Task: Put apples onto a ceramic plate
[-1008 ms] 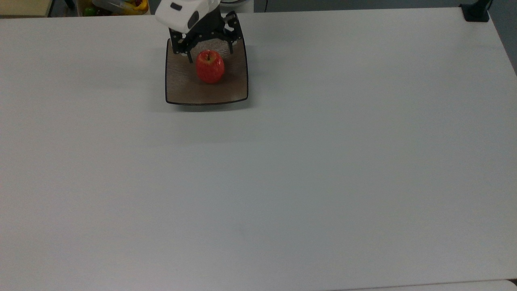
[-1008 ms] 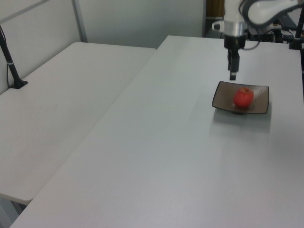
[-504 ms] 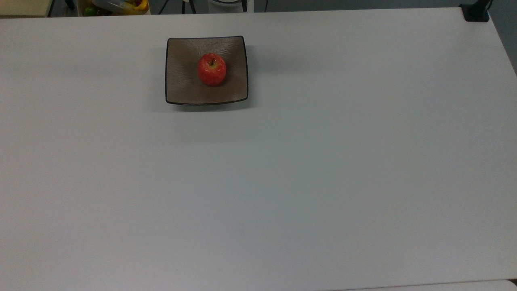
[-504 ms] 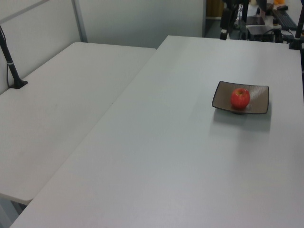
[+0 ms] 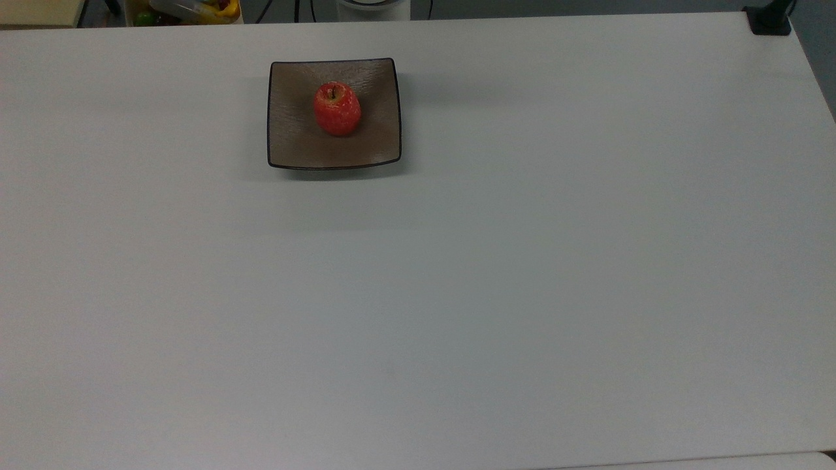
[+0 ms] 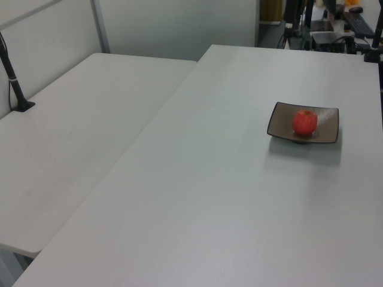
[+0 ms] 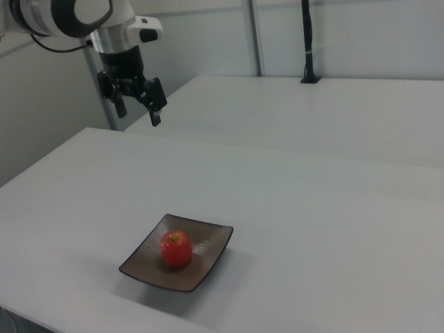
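Note:
A small red apple (image 5: 337, 109) rests alone near the middle of the square brown ceramic plate (image 5: 294, 134), which lies at the far left part of the white table in the top view. The left view has the apple (image 6: 304, 122) on the plate (image 6: 328, 127) at its right side. In the right view the apple (image 7: 176, 250) sits on the plate (image 7: 209, 242) near the table's front edge. My gripper (image 7: 137, 114) hangs high above and well behind the plate at the right view's upper left, open, with nothing between its fingers.
A bin of colourful items (image 5: 189, 10) stands beyond the table's far edge in the top view. A black clamp (image 5: 771, 19) grips the far right corner. A second white table (image 6: 72, 137) with a black pole (image 6: 13, 72) adjoins in the left view.
The gripper rose away from the plate and left the top view, though its fingers still show at the left view's top edge. The apple stayed on the plate, rocking slightly and ending a little to the top view's left.

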### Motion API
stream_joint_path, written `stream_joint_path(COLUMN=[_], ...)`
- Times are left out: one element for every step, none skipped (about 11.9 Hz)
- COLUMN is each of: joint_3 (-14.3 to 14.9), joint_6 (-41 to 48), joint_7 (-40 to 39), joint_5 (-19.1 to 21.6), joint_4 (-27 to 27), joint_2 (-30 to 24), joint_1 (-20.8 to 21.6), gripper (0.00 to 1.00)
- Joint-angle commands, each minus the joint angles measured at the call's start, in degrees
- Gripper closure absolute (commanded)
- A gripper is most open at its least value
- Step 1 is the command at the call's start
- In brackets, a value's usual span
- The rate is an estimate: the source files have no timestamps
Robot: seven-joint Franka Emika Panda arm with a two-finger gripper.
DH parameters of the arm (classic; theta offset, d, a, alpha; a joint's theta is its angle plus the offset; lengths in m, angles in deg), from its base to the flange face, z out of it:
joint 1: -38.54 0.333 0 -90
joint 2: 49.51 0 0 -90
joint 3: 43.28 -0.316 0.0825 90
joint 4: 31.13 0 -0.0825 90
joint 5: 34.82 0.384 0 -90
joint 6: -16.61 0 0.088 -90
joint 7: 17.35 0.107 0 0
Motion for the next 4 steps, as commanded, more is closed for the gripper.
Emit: stream_joint_path(joint_3=[3.55,3.55,3.55,3.55], joint_6=[-5.66,-6.55,-6.64,-6.56], joint_7=[-3.32,-3.32,-2.80,-2.70], joint_5=[-0.13,-0.04,-0.13,-0.13], joint_4=[1.86,1.78,1.86,1.86], joint_2=[0.13,0.40,0.31,0.31], joint_1=[3.22,3.22,3.22,3.22], gripper=[0.00,0.00,0.00,0.00])
